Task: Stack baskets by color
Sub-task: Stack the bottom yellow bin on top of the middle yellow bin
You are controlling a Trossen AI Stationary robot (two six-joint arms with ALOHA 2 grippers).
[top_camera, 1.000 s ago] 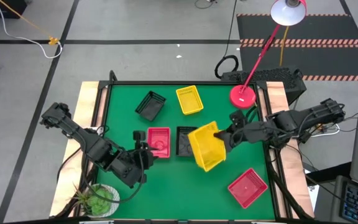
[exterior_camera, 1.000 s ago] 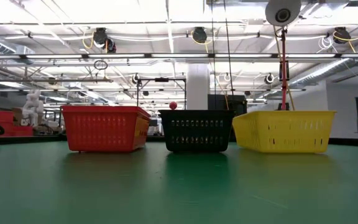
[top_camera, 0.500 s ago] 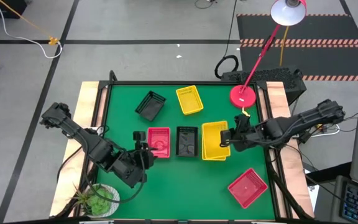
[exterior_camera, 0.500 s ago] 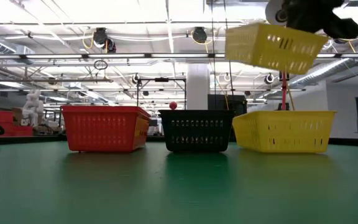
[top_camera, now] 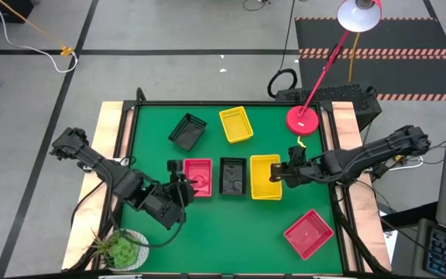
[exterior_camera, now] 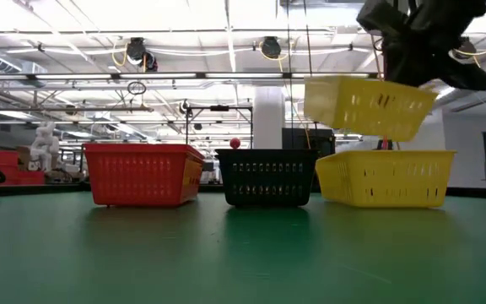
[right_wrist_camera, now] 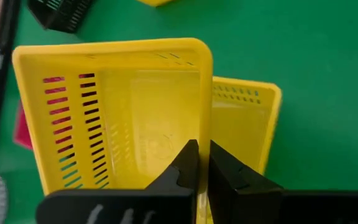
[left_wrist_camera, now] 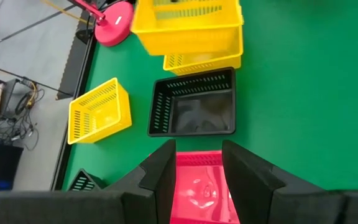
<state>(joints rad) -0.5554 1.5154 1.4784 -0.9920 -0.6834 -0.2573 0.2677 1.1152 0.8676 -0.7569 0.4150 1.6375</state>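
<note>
My right gripper (top_camera: 279,174) (right_wrist_camera: 199,146) is shut on a yellow basket (exterior_camera: 369,103) and carries it just above a second yellow basket (exterior_camera: 386,179) that rests on its bottom on the green table, right of a black basket (top_camera: 233,176). A red basket (top_camera: 197,177) stands left of the black one. My left gripper (top_camera: 178,176) (left_wrist_camera: 197,149) hangs open above the red basket's left end and touches nothing. A third yellow basket (top_camera: 236,124) and another black one (top_camera: 186,132) lie toward the far edge. A second red basket (top_camera: 308,232) lies near right. My right gripper pinches the side wall (right_wrist_camera: 206,132) of the carried yellow basket that faces the table's right, at its rim, one finger (right_wrist_camera: 185,165) inside and one outside. The fingers slant down from the right. The basket is lifted clear, open side up, slightly tilted over the resting yellow basket.
A red lamp base (top_camera: 302,120) stands at the far right corner, its stem rising over the table edge. A potted plant (top_camera: 121,248) sits off the near left corner. Bare green table lies along the near edge between the plant and the near red basket.
My right gripper has sunk and rolled with the yellow basket, which was tipped on its side high above the table. The basket now hangs nearly level, lower and straight over the resting yellow basket. It has come down into the low view from above.
</note>
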